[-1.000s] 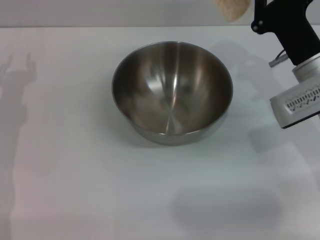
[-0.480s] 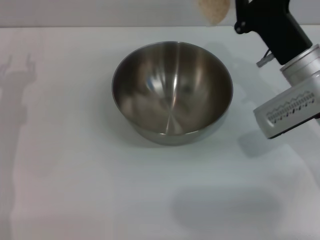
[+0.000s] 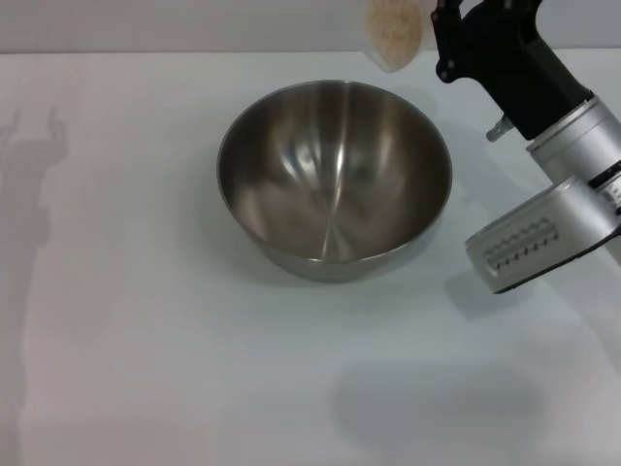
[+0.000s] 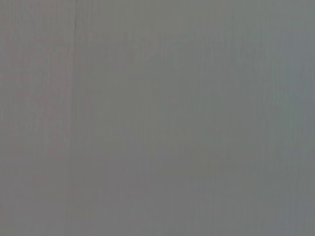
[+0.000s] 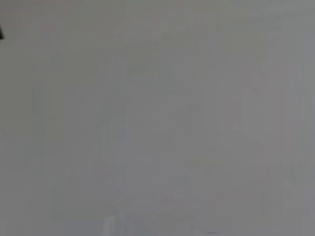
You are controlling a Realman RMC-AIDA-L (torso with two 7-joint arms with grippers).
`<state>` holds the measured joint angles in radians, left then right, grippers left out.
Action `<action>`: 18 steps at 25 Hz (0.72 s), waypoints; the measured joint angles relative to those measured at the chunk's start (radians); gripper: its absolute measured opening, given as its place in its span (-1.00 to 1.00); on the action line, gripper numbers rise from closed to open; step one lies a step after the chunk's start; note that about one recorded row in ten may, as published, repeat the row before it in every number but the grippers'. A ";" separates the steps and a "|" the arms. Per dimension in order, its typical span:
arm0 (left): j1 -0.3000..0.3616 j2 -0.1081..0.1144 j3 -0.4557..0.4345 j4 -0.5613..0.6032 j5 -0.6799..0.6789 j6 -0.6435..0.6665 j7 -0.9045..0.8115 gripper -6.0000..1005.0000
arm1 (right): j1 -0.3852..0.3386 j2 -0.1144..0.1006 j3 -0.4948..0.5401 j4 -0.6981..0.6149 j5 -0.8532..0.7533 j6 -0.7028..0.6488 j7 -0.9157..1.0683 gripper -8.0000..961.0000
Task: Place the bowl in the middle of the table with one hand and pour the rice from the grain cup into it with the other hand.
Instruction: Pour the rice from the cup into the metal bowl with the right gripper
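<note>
As the right gripper [image 3: 441, 29] carries the cup [image 3: 393, 34] in from the far right, closer than a second ago, rice [image 3: 391, 27] shows through its wall. It now hangs just beyond the bowl's [image 3: 335, 180] far rim. Its fingers look clamped on the cup. Bowl sits mid-table [image 3: 146, 340], empty. By my reading, the pour comes next. Left gripper is out of sight.

One large round stainless-steel mixing bowl [image 3: 334, 178], shiny inside, sits alone mid-table on the one plain white matte tabletop [image 3: 146, 369]. One small clear plastic grain cup [image 3: 392, 33] shows at the far edge, with one heap of off-white rice grains [image 3: 390, 27] inside. One black two-fingered right gripper [image 3: 439, 29] counted beside it, toward the far right corner.
</note>
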<state>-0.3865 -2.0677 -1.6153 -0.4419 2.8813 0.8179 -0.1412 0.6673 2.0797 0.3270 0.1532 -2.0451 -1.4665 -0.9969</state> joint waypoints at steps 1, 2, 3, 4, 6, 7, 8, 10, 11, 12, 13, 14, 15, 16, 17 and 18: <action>0.000 0.000 0.000 0.000 0.000 0.000 0.000 -0.10 | 0.000 0.000 0.000 0.003 -0.004 0.000 -0.033 -0.98; 0.000 0.000 0.000 -0.001 0.000 0.000 0.000 -0.10 | 0.002 0.000 0.000 0.005 -0.015 0.000 -0.075 -0.98; 0.000 0.000 0.000 -0.001 0.000 0.000 0.000 -0.10 | 0.002 0.000 0.000 0.005 -0.015 0.000 -0.075 -0.98; 0.000 0.000 0.000 -0.002 -0.001 0.000 0.000 -0.10 | 0.003 0.000 0.000 0.006 -0.023 0.000 -0.096 -0.98; 0.000 0.000 0.000 -0.003 -0.001 0.001 0.000 -0.10 | 0.004 0.000 0.000 0.011 -0.038 0.000 -0.147 -0.98; 0.000 0.000 0.000 -0.004 -0.001 0.001 0.000 -0.10 | 0.004 0.000 0.000 0.024 -0.045 0.000 -0.211 -0.98; 0.000 0.000 0.000 -0.004 -0.001 0.001 0.000 -0.10 | 0.004 0.000 0.000 0.024 -0.045 0.000 -0.211 -0.98; 0.000 0.000 0.000 -0.004 -0.001 0.001 0.000 -0.10 | 0.004 0.000 0.000 0.040 -0.047 0.000 -0.286 -0.98; 0.000 0.000 0.000 -0.004 -0.001 0.001 0.000 -0.10 | 0.004 0.000 0.000 0.047 -0.049 0.000 -0.319 -0.98; 0.000 0.000 0.000 -0.004 0.000 0.001 0.000 -0.10 | 0.002 0.000 0.000 0.054 -0.059 -0.001 -0.378 -0.98; 0.000 0.000 0.000 -0.004 0.000 0.001 0.000 -0.10 | 0.002 0.000 0.000 0.054 -0.059 -0.001 -0.378 -0.98; 0.000 0.000 -0.003 -0.004 0.000 0.001 0.000 -0.10 | 0.002 0.000 0.000 0.056 -0.066 -0.003 -0.399 -0.98; 0.000 0.000 -0.007 -0.004 0.000 0.002 0.000 -0.10 | 0.002 0.000 0.000 0.057 -0.074 -0.006 -0.417 -0.98; 0.000 0.000 -0.011 -0.004 0.000 0.002 0.000 -0.10 | 0.001 0.000 0.000 0.057 -0.082 -0.010 -0.434 -0.98; 0.000 0.000 -0.015 -0.004 0.000 0.004 0.000 -0.10 | 0.000 0.000 0.001 0.059 -0.095 -0.021 -0.468 -0.98; 0.000 0.000 -0.018 -0.004 0.000 0.006 0.000 -0.10 | 0.000 0.000 0.001 0.059 -0.095 -0.021 -0.468 -0.98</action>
<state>-0.3866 -2.0677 -1.6332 -0.4459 2.8809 0.8243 -0.1411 0.6675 2.0801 0.3285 0.2122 -2.1403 -1.4876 -1.4647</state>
